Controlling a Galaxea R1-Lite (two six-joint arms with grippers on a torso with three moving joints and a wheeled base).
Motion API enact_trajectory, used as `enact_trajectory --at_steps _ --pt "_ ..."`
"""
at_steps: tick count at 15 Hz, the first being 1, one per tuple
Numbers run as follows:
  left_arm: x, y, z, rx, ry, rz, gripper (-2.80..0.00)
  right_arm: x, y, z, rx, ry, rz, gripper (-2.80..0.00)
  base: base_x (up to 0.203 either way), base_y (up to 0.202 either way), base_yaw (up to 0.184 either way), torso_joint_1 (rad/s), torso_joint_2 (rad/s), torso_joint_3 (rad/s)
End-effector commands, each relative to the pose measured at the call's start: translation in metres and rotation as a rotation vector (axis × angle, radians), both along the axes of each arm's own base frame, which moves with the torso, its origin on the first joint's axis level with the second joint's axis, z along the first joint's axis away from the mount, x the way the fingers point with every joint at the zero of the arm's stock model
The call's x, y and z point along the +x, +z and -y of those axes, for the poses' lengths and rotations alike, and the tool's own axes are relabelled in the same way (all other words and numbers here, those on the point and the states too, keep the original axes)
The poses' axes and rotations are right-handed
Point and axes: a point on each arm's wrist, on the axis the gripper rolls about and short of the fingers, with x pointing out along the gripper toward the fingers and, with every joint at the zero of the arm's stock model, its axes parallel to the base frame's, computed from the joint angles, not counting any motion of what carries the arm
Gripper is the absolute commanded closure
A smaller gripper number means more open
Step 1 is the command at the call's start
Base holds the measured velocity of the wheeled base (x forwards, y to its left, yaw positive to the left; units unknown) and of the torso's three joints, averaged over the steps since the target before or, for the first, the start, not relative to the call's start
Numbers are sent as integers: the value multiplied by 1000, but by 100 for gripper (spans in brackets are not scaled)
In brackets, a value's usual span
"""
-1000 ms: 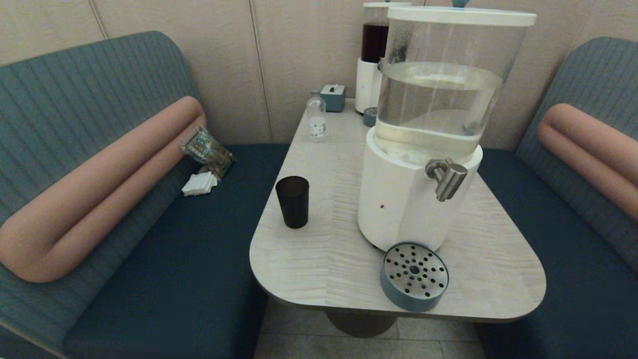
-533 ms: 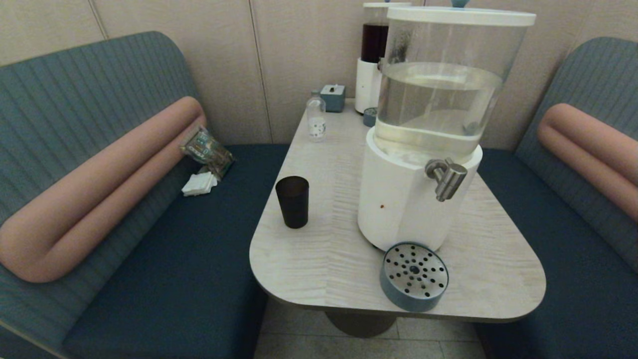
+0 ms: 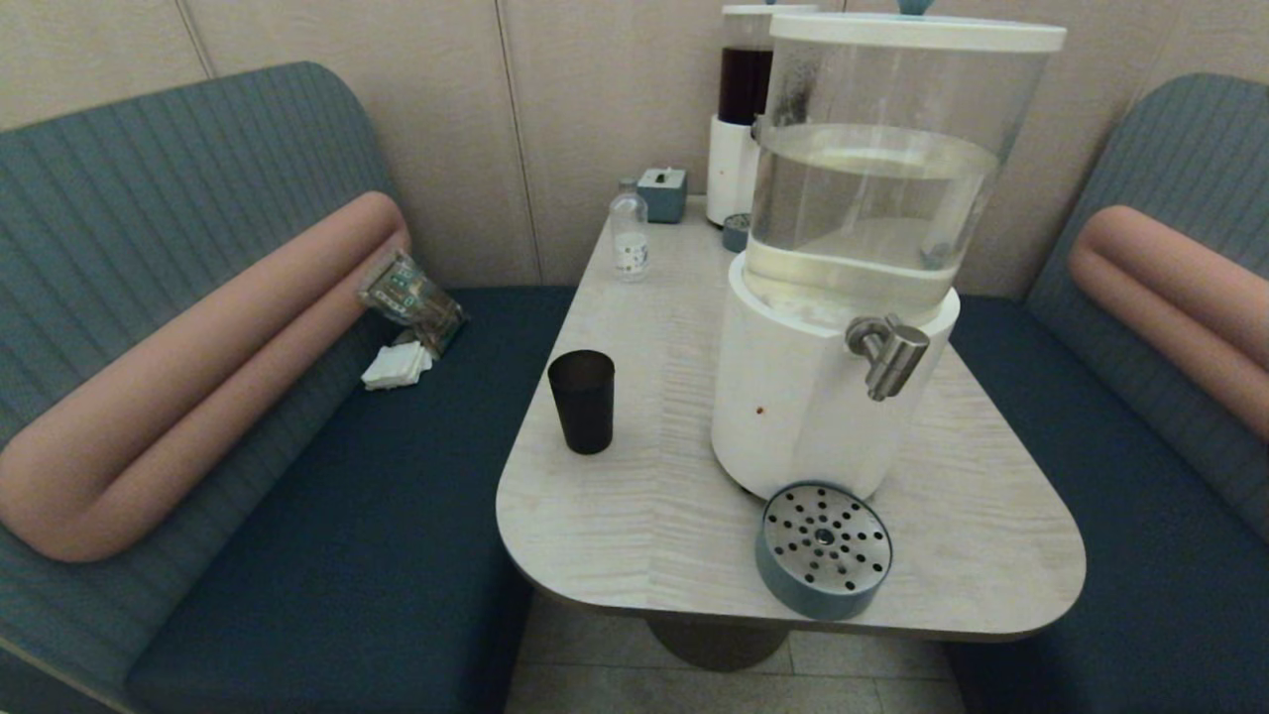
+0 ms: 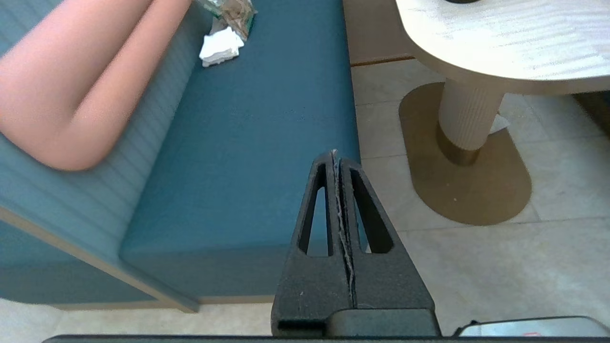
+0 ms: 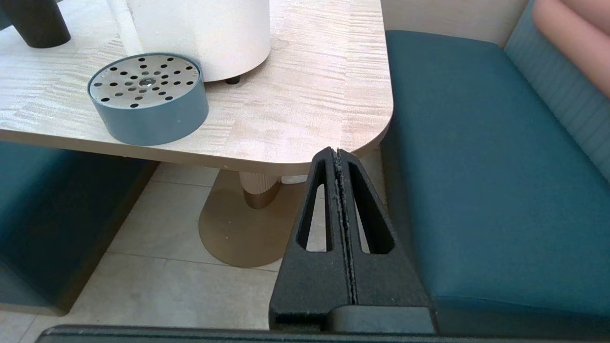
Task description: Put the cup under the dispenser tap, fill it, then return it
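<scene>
Head view: your cup (image 3: 582, 401) upright on desk (image 3: 654, 516), well left of dispenser tap (image 3: 887, 354); left gripper (image 4: 336, 153), right gripper (image 5: 336, 151) fingers pressed together, empty, below desk level.

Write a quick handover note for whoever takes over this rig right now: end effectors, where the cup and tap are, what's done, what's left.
Left end effector: shut, empty, low beside the bench, off the table.
Right end effector: shut, empty, parked below the table's near corner.
Cup: upright on the table, left of the clear-tank dispenser.
Dispenser tap: nothing beneath it; drip tray sits in front of the base.
Done: nothing.
Left: grasp cup, place it under the tap, fill it, return it.
</scene>
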Motion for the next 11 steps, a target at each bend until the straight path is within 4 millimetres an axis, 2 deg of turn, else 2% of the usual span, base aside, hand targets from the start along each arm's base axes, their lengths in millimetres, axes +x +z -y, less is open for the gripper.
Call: enact_trajectory --at_steps 1,11 --pt "0 0 0 -12 2 -11 0 1 -4 0 -1 0 -13 0 0 0 0 0 0 0" --pt "0 0 0 -12 2 -10 0 1 -4 0 -1 0 -13 0 0 0 0 0 0 0"
